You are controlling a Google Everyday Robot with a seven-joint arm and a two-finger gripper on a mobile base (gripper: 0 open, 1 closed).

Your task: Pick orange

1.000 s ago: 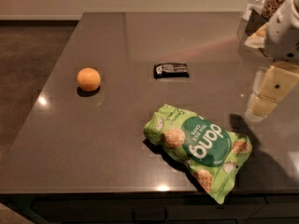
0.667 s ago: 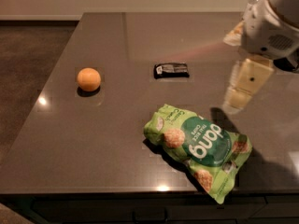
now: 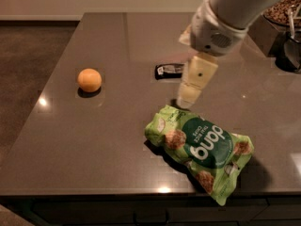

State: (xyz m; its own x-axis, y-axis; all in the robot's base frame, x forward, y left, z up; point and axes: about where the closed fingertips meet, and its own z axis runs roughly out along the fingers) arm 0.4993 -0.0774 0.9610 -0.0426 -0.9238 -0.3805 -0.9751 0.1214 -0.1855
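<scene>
The orange [image 3: 89, 80] is a small round fruit lying on the left part of the dark table [image 3: 94, 140]. My gripper [image 3: 189, 97] hangs from the white arm coming in from the top right. It is over the middle of the table, just above the upper end of the green snack bag [image 3: 200, 145] and well to the right of the orange. It holds nothing that I can see.
A small black packet [image 3: 169, 70] lies behind the gripper, between it and the table's far side. A container of nuts [image 3: 282, 8] and a dark object [image 3: 290, 51] stand at the far right. The table's left edge borders brown floor.
The arm has swung left from the table's right edge to its middle, and the gripper now hangs above the green bag. The orange, the bag and the packet have not moved.
</scene>
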